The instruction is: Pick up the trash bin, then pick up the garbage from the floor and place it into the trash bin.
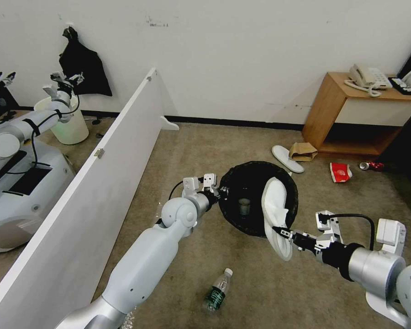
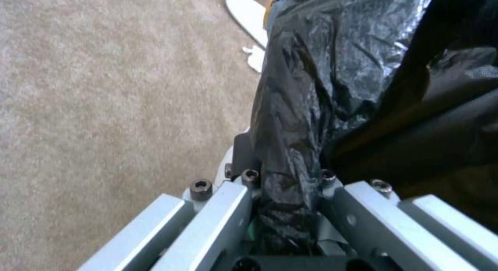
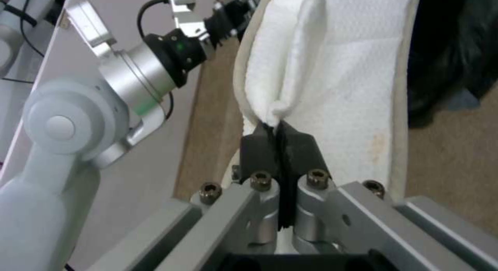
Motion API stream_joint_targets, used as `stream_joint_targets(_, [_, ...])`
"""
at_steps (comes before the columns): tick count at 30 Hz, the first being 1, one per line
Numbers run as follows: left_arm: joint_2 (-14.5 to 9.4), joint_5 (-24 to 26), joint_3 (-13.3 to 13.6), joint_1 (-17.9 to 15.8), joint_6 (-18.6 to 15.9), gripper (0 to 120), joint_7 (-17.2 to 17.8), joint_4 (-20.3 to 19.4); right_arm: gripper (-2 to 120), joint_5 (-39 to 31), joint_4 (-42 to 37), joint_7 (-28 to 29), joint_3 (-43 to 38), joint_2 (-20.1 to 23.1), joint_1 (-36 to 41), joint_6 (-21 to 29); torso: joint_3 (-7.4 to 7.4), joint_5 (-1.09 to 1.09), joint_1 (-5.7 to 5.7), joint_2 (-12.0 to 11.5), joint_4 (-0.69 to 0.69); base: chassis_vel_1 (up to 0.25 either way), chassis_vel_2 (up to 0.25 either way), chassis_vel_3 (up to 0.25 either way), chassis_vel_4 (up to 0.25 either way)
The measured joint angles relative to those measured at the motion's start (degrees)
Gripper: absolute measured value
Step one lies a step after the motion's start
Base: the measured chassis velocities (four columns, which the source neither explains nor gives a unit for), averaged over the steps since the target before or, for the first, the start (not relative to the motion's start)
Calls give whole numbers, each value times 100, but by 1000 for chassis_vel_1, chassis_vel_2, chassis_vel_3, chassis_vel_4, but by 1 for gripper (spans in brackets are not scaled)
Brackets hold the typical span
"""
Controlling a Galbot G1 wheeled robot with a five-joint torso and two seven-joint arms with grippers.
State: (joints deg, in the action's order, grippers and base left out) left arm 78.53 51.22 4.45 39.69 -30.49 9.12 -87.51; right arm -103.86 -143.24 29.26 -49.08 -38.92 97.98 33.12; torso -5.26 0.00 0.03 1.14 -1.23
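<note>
The trash bin, lined with a black bag, is held off the carpet at mid-floor, and my left gripper is shut on its left rim. A clear item lies inside it. My right gripper is shut on a fold of a white slipper, pinched at the fingertips. That slipper is held slanting across the bin's front rim, its toe over the opening. More garbage lies on the carpet: a green-labelled bottle, a second slipper, a brown paper bag, a red cup and a red can.
A long white board runs along my left side. Behind it stand another robot and a pale unlined bin. A wooden nightstand with a phone stands at the right wall. Open carpet lies in front of the bin.
</note>
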Motion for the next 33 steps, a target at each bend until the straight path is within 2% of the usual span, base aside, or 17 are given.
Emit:
stream_joint_targets(9, [198, -161, 7, -3, 57, 2, 37, 196, 0, 101, 0, -103, 0, 10, 86, 23, 0, 0, 0, 0, -1, 0, 0, 0, 0])
stream_joint_targets(16, [223, -165, 22, -10, 61, 2, 12, 186, 0, 122, 0, -135, 58, -13, 60, 56, 0, 0, 0, 0, 0, 0, 0, 0, 0])
stream_joint_targets(28, [87, -217, 90, 128, 106, 2, -229, -126, 0, 172, 0, -47, 278, -152, -97, -8, 0, -1, 0, 0, 0, 0, 0, 0, 0])
stream_joint_targets(33, [-46, -470, 113, 209, 274, 2, -533, -232, 0, 133, 1, 115, 412, -223, -202, -67, 0, 0, 0, 0, 0, 0, 0, 0, 0])
